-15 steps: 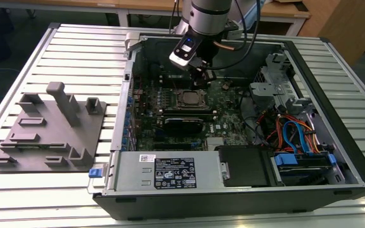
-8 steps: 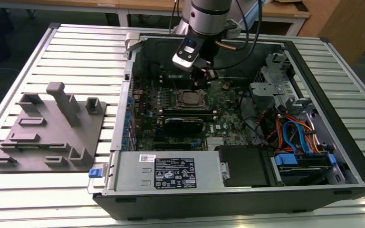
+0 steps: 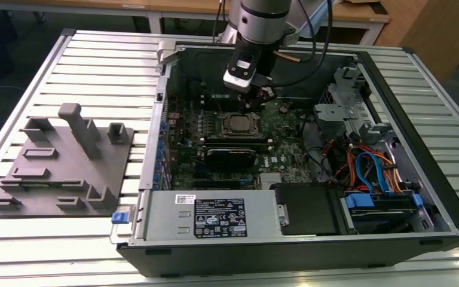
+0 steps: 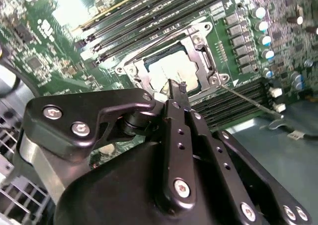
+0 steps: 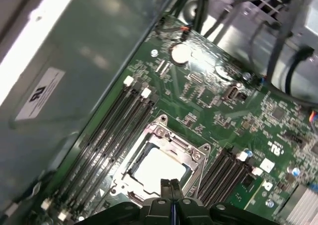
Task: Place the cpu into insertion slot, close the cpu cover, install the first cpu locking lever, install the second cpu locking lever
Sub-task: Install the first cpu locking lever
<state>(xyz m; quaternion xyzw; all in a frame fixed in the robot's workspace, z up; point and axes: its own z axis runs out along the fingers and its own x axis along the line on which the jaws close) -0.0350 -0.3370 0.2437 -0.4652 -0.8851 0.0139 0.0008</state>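
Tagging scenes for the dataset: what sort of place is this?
Probably a robotics lab or workshop bench set up for PC assembly: an open PC case lies on a slotted metal table, a robot arm reaches into it over the motherboard, and wooden desks stand behind.

Place: probably robotics lab | slatted aluminium bench | opened computer case | grey fixture plate | wooden desks behind

White sticker, print not legible
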